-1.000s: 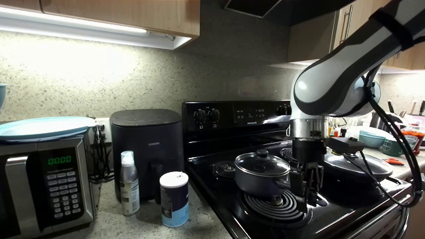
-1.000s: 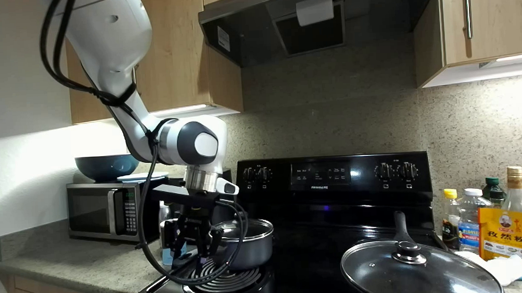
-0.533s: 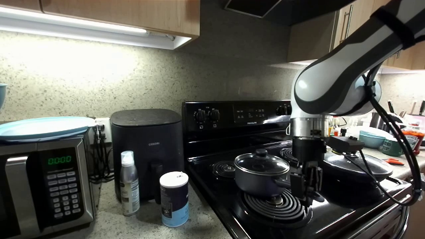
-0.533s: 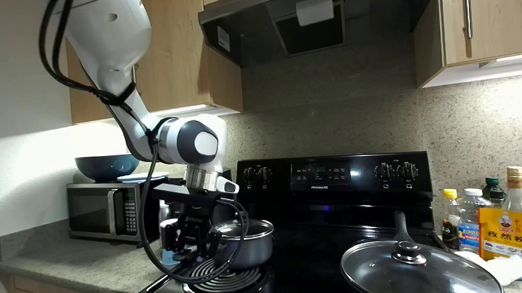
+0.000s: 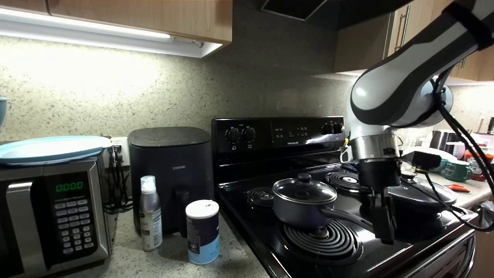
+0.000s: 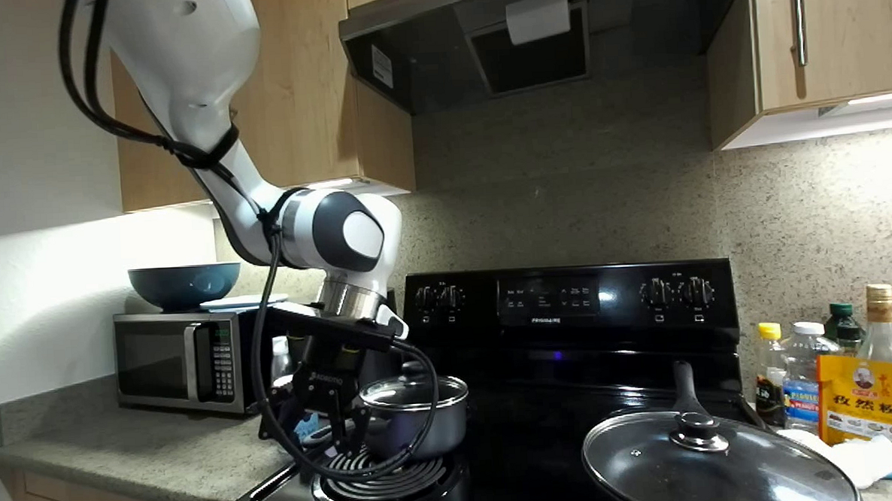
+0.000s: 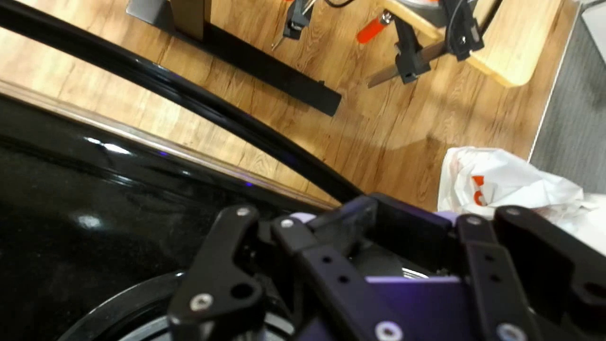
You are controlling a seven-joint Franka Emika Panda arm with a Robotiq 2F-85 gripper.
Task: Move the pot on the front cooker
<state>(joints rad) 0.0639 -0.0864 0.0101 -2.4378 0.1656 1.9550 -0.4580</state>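
Observation:
The pot (image 5: 303, 210), dark with a glass lid and black knob, stands upright over the back part of the front cooker (image 5: 328, 243), whose nearer coils are bare. Its long handle (image 5: 345, 217) points towards the stove's front edge. Just beyond the handle's end my gripper (image 5: 386, 233) hangs tilted, apart from the pot body. Whether it touches the handle I cannot tell. In the wrist view the gripper (image 7: 373, 197) is shut, its tips together, holding nothing. An exterior view shows the pot (image 6: 424, 428) partly behind the gripper and its cable.
A wider lidded pan (image 6: 650, 452) sits on the stove's other side. A blue canister (image 5: 202, 231), a spray bottle (image 5: 150, 216), an air fryer (image 5: 170, 166) and a microwave (image 5: 83, 220) line the counter. A black cable (image 6: 269, 348) loops low beside the gripper.
My gripper has closed, tilted and moved off from the pot towards the stove's front. More of the handle shows now. The pot stands where it was.

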